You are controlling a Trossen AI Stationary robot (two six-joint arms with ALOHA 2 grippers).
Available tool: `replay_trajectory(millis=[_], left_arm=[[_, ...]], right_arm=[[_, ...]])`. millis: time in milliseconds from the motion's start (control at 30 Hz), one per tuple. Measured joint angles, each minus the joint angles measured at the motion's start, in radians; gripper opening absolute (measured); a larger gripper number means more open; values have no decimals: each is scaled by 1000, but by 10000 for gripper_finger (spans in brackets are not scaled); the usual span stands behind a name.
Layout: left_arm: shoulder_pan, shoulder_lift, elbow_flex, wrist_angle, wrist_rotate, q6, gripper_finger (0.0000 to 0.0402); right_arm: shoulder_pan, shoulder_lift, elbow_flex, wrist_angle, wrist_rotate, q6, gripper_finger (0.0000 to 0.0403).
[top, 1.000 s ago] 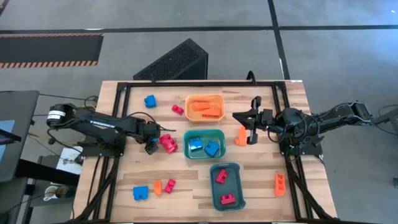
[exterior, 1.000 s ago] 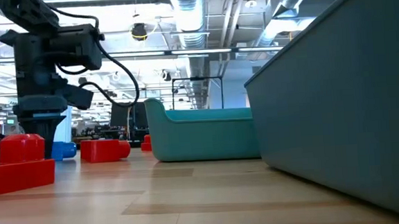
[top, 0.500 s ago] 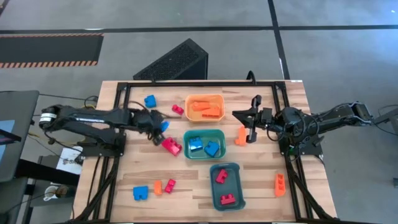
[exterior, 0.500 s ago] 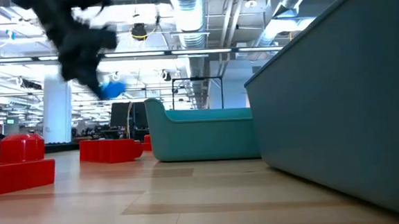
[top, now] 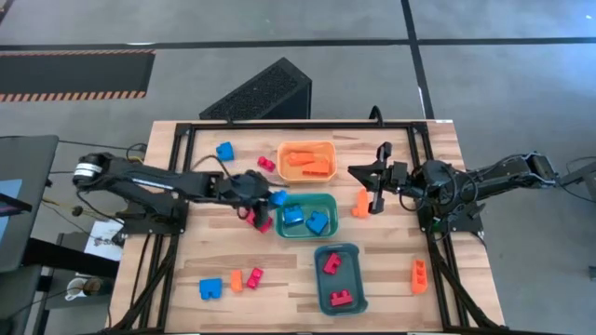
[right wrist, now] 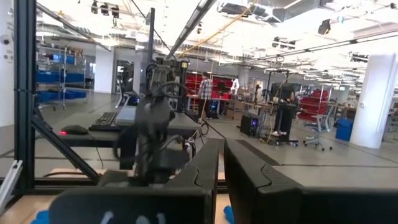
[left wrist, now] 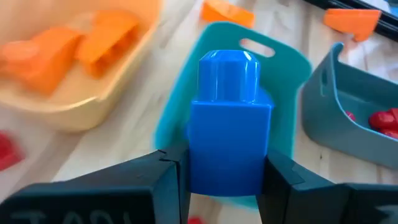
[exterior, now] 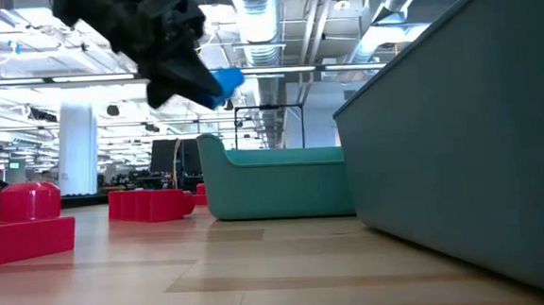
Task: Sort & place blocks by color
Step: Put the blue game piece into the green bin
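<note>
My left gripper is shut on a blue brick and holds it in the air over the left rim of the green tray. Two blue bricks lie in that tray. A red brick lies on the table just under my left gripper. My right gripper is shut and empty at the right, next to an orange brick lying on the table. In the low view my left gripper and its blue brick hang high above the table. My left gripper pinches the blue brick between its two fingers, on two opposite sides of its body. The fingers slant down from the table's left. The brick's single stud points away from the gripper. The brick is lifted clear of the table and tray.
An orange tray with orange bricks stands at the back. A teal tray with red bricks stands in front. Loose bricks lie at the far left, near the orange tray, at the front left and front right.
My left gripper has risen from the table beside the red brick with the blue brick in its fingers. It has then gone toward the table's right, to the green tray's left rim. The blue brick is lifted clear.
</note>
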Motion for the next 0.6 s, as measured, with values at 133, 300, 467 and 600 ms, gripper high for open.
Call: replay_trajectory(millis=[133, 300, 467, 600], left_arm=[[-21, 124, 1, 157, 46, 19, 95], [-18, 232, 1, 259, 85, 8, 116], [-17, 284, 2, 293, 93, -63, 165], [-17, 292, 13, 283, 87, -70, 212]], right_arm=[[1, 0, 0, -3, -1, -2, 51], [1, 0, 0, -3, -8, -3, 51], [1, 0, 0, -4, -8, -5, 51], [1, 0, 0, -6, -8, -5, 51]])
